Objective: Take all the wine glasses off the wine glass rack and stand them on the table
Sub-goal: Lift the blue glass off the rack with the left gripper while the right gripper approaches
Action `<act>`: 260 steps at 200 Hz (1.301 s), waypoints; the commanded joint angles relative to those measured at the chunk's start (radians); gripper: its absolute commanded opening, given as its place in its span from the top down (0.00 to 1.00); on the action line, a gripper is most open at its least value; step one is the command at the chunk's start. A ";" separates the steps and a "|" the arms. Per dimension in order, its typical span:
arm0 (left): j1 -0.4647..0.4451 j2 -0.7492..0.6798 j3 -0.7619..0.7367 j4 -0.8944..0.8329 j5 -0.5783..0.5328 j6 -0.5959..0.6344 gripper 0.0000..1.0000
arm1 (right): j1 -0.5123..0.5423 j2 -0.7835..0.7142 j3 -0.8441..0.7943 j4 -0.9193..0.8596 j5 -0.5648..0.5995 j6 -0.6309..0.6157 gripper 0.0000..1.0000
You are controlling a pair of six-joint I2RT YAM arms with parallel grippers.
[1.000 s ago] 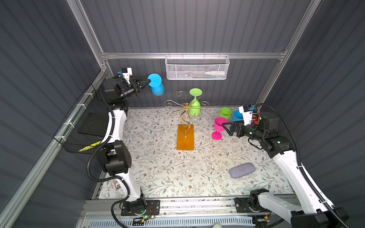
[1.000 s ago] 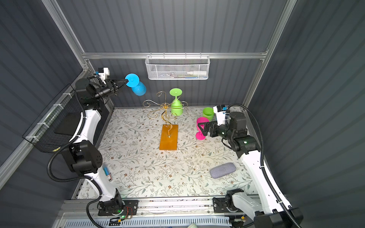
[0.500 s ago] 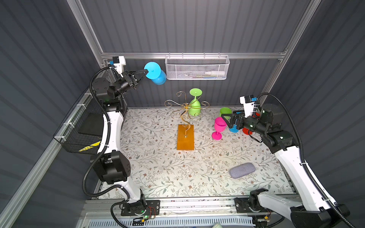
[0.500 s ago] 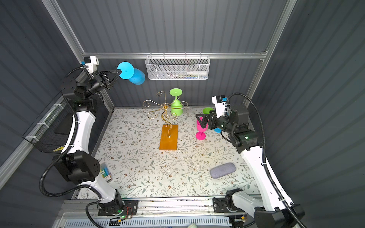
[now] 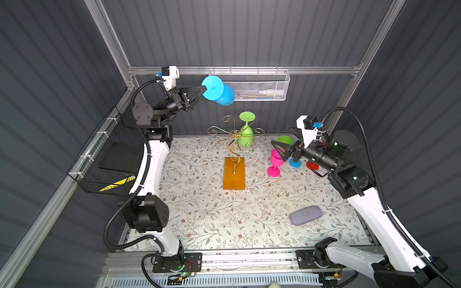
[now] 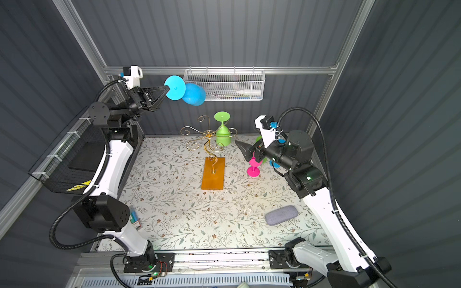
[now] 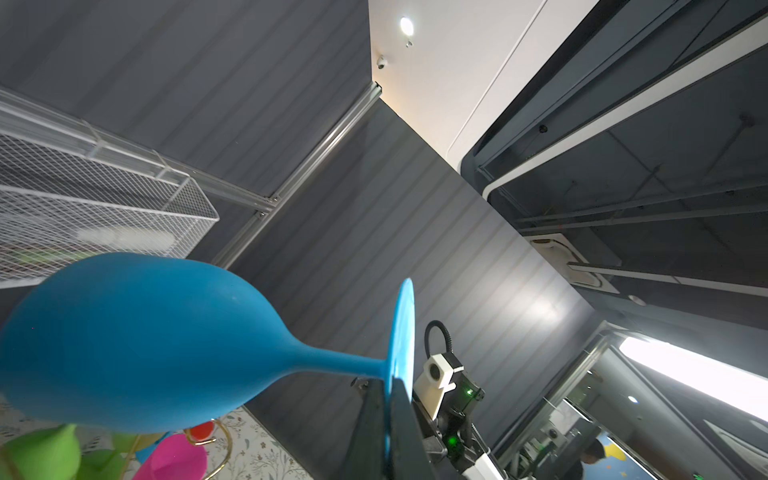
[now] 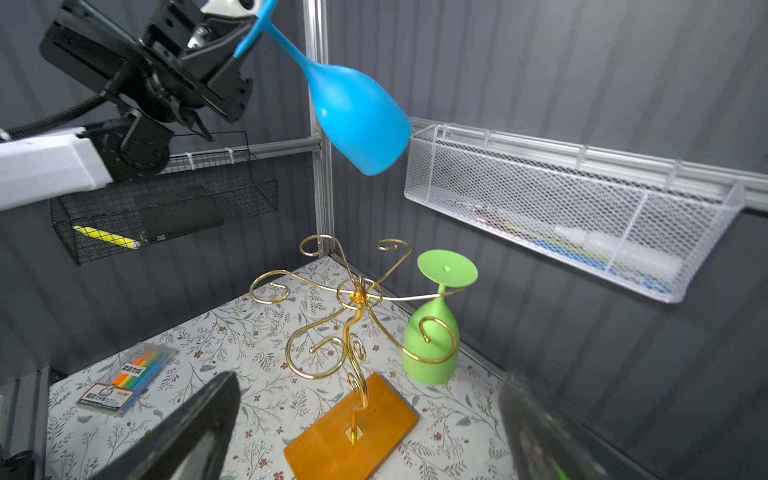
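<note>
On the left wall of the dark ribbed enclosure (image 5: 237, 37) we see a black wire basket (image 5: 104, 159). Just beside it the left gripper (image 5: 204, 88) is raised high above the surface, its jaws pressed together on the rim of the foot of the blue wine glass (image 5: 219, 91). The glass lies tilted in the air, bowl pointing away from the arm, in front of the near end of the white mesh basket (image 5: 262, 84) hung on the back rail. It is well clear of the wine glass rack (image 5: 234, 172), which stands on its amber base near the middle of the floral cloth (image 5: 204, 199). A green wine glass (image 5: 245, 132) hangs upside down from one scroll arm. Further right, a pink glass (image 5: 275, 159) stands upright on the cloth, and the right gripper (image 5: 280, 135) hovers above it with jaws spread wide and empty. More coloured glasses sit behind that arm, partly hidden. A grey pouch (image 5: 306, 215) lies near the front right.
</note>
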 commanded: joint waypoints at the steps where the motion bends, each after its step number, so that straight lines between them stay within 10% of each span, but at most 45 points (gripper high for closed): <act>1: -0.017 0.020 0.013 0.169 -0.014 -0.138 1.00 | 0.018 0.047 0.030 0.119 -0.055 -0.123 0.01; 153: -0.114 -0.078 -0.156 0.125 -0.013 -0.093 1.00 | 0.140 0.428 0.376 0.114 -0.066 -0.413 0.01; 260: -0.116 -0.082 -0.188 0.200 -0.010 -0.154 1.00 | 0.195 0.627 0.555 0.153 0.208 -0.463 0.01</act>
